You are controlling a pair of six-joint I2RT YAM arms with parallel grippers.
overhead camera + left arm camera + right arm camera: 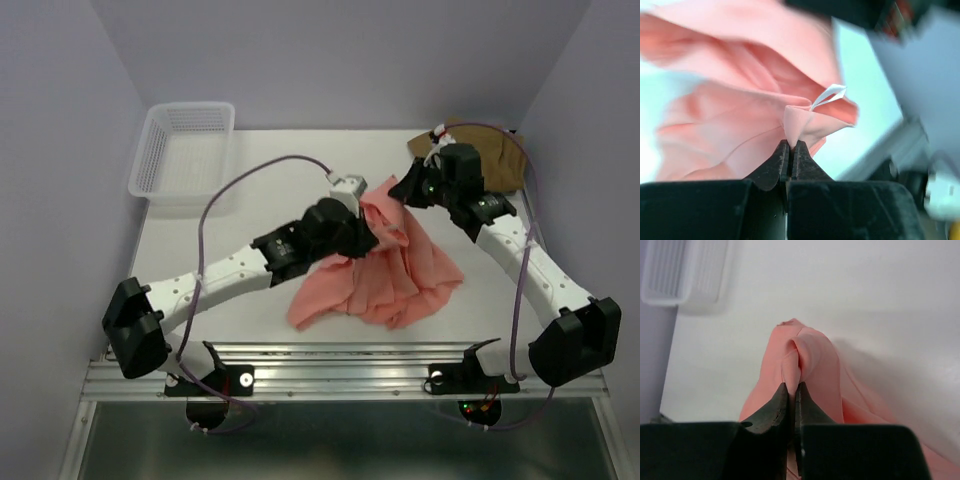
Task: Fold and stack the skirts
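The salmon-pink skirt (385, 265) lies bunched in the middle of the table, its upper part lifted. My left gripper (790, 144) is shut on a fold of the pink cloth (740, 125), beside a small white label (830, 95). My right gripper (793, 386) is shut on another pinched ridge of the same skirt (810, 360). From above, the left gripper (362, 215) and the right gripper (408, 190) hold the skirt's far edge close together. A tan-brown skirt (500, 160) lies at the back right, partly hidden by the right arm. The grey skirt is out of view.
A white plastic lattice basket (185, 150) stands at the back left corner. The table's metal front rail (340, 365) runs along the near edge. Walls close in the table on the left, back and right.
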